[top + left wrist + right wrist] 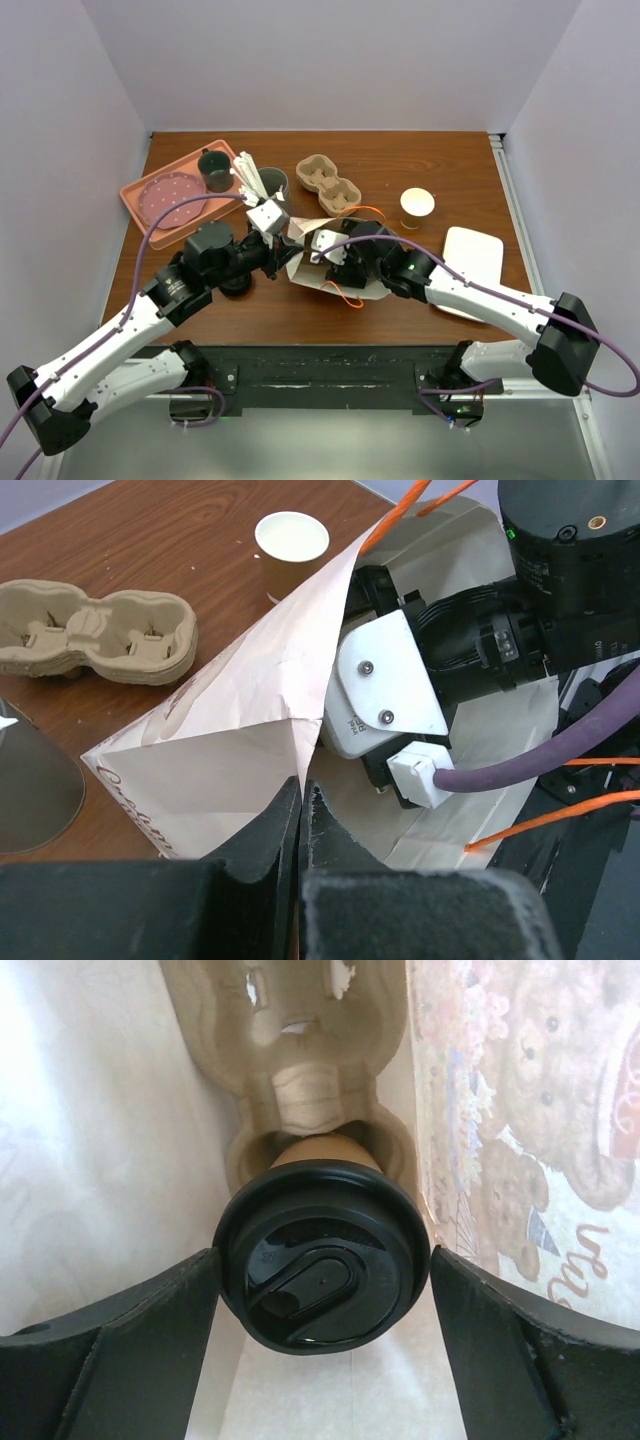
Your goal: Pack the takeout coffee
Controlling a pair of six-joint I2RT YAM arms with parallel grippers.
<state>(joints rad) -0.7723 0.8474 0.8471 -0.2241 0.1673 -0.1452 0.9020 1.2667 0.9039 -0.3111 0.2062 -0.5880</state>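
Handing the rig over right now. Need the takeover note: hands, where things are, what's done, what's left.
Left hand: shut on the edge of the paper bag, holding its mouth open.
Right hand: inside the bag, open, jaws either side of the lid of the coffee cup.
Coffee cup: seated in a carrier inside the bag.
On the table: second carrier and unlidded cup.
Done: coffee is in the bag.
Left: pull the right hand out, then release the bag.

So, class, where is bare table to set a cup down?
Bare wood behind the open paper cup, toward the back right corner, and between the paper bag and the near edge. Crowded from pink tray to cardboard carrier.
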